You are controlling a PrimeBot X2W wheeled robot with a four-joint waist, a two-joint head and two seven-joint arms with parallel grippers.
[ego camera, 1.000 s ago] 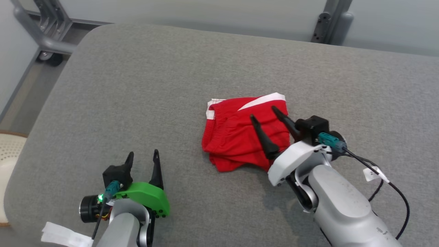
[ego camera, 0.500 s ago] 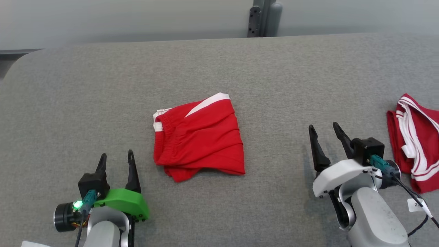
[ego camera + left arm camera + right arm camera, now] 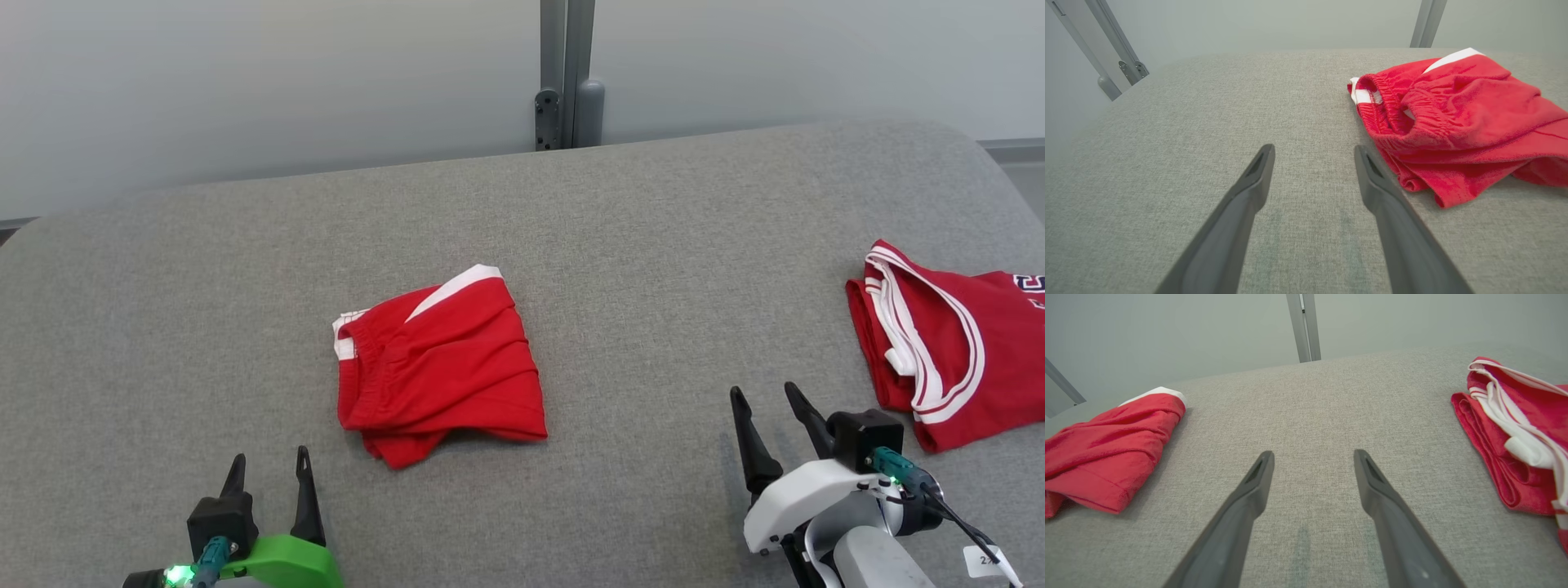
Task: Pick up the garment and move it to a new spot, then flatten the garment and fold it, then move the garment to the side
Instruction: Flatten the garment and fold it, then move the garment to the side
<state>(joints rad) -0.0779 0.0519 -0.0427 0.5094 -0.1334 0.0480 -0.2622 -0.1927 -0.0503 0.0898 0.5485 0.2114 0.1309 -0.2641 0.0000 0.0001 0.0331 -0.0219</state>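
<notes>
The garment (image 3: 437, 363), red shorts with white trim, lies in a loose fold on the grey tabletop (image 3: 620, 245), just ahead and to the right of the left gripper (image 3: 270, 455) and well off to the left of the right gripper (image 3: 764, 391). Both grippers hover with fingers spread wide, holding nothing. The fold looks done, so shifting it aside seems the step in hand; that needs a gripper to pinch every layer at one edge, clear of the red jersey (image 3: 939, 359) near the right gripper's right.

Left gripper (image 3: 270, 455): dark tapered fingers (image 3: 307, 500), green housing (image 3: 282, 563), lit green lamp (image 3: 175, 575). Right gripper (image 3: 763, 390): white housing (image 3: 796, 498), teal connector (image 3: 890, 465), black cable (image 3: 963, 527).
</notes>
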